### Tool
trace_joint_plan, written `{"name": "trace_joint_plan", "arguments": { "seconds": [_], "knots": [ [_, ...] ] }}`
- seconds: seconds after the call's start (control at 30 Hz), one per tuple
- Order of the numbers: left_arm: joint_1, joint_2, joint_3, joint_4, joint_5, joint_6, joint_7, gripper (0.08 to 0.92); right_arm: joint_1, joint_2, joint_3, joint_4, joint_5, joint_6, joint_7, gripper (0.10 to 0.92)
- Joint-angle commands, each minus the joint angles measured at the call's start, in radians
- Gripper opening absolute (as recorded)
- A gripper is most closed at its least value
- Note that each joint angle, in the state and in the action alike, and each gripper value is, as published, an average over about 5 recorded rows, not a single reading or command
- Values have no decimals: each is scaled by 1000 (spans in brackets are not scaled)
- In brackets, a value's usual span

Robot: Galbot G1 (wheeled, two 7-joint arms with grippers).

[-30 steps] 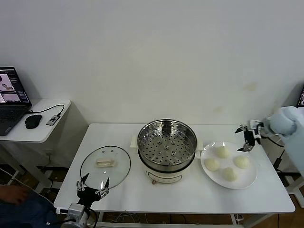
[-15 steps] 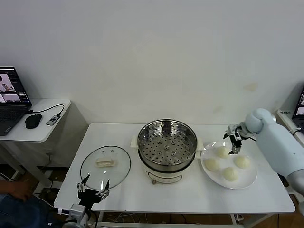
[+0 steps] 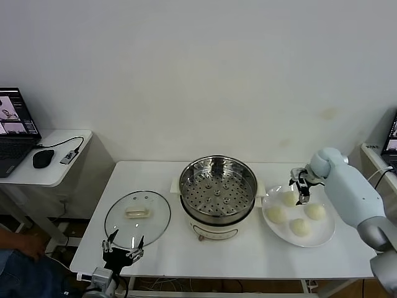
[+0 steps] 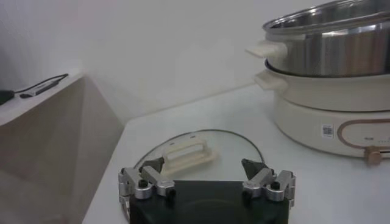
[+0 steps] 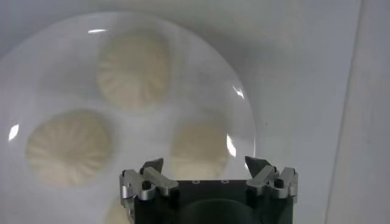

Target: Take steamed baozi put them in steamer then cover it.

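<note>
Several cream-white baozi lie on a white plate point(image 3: 327, 231) at the table's right; one is at the back point(image 3: 289, 198) and one at the front point(image 3: 300, 227). My right gripper point(image 3: 301, 187) hovers open just above the back baozi. In the right wrist view that gripper point(image 5: 204, 164) stands over one baozi point(image 5: 198, 141), with two more point(image 5: 135, 68) point(image 5: 68, 146) beyond it. The steel steamer point(image 3: 218, 189) stands uncovered in the middle, its perforated tray bare. The glass cover point(image 3: 138, 214) lies flat to its left. My left gripper point(image 3: 122, 247) is open at the front edge, near the cover's handle point(image 4: 190, 152).
A side table point(image 3: 46, 167) to the far left holds a laptop point(image 3: 15, 127), a mouse and a cable. The steamer's cream base point(image 4: 323, 115) rises beside the cover. The table's front edge runs close to the left gripper.
My right arm has swung left from beyond the plate's right side to over the back baozi. The left gripper has stayed in place.
</note>
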Motion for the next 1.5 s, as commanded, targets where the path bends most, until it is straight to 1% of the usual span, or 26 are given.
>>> {"name": "trace_joint_plan", "arguments": {
  "seconds": [0.03,0.5,0.6,0.7,0.87,0.97,1.23,1.5],
  "knots": [
    [1,0,1,0,0,0,1,823,7,19,2,-39,-21,9,18,823],
    [-1,-2,3,9,1,-1,0,823,2,38,6,-79,-22,4,43,823],
    [-1,-2,4,12,2,-2,0,823,1,38,6,-81,-22,3,42,811],
    [-2,-2,5,14,2,-2,0,823,0,36,7,-83,-21,4,42,775],
    [-4,-3,6,16,2,-2,0,823,-2,32,9,-84,-16,3,46,671],
    [-5,-3,7,16,3,-2,0,823,-2,32,11,-84,-11,2,47,629],
    [-5,-5,10,15,5,-3,-1,823,0,8,14,-53,30,-4,30,596],
    [-5,-4,12,11,4,-4,-3,823,28,-96,-42,103,171,-48,-56,565]
  ]
}}
